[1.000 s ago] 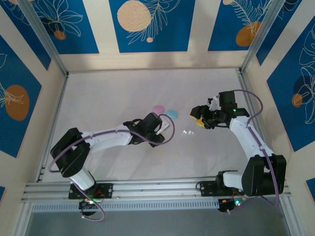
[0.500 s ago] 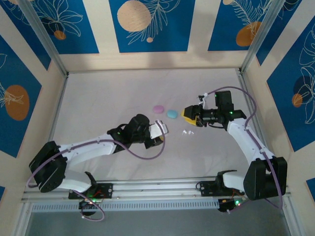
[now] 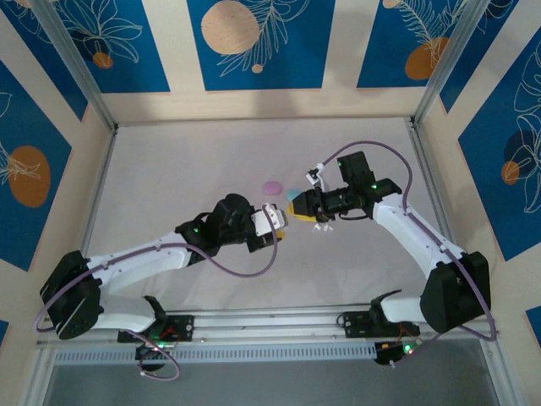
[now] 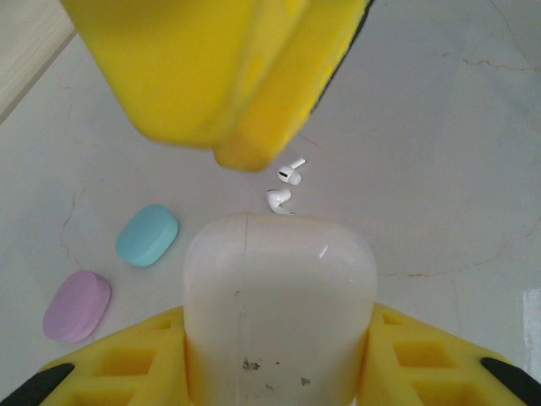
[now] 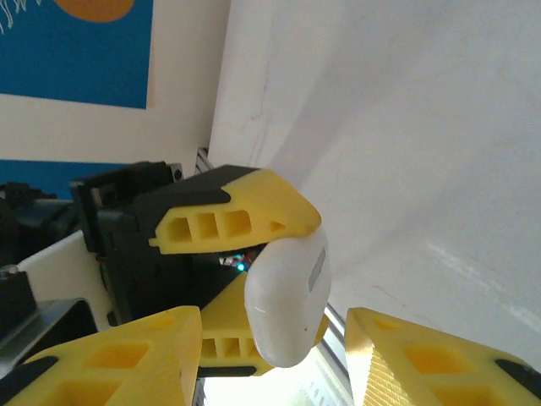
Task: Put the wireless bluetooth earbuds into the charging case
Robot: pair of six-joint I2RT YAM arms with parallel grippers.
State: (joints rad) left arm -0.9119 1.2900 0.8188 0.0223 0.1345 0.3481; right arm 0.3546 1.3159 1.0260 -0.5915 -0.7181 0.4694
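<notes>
My left gripper [image 4: 279,342] is shut on a white charging case [image 4: 279,288], closed and held upright between its yellow fingers [image 4: 110,372]. In the top view this gripper [image 3: 275,226] is at mid-table. My right gripper [image 3: 298,205] hovers just right of it and faces it, jaws open. In the right wrist view the case [image 5: 289,300] stands between my right fingers [image 5: 114,359], a gap showing on each side. Two white earbuds [image 4: 284,186] lie loose on the table just beyond the case, below the right gripper; the top view shows them [image 3: 322,227] too.
A teal case [image 4: 147,234] and a pink case [image 4: 77,304] lie closed on the table [image 3: 177,169] left of the white one. The pink case [image 3: 271,187] is behind the grippers in the top view. Aluminium posts and patterned walls ring the table.
My left arm has carried the white case slightly right and forward. My right gripper has swung left to just short of the case, and its jaws have narrowed.
</notes>
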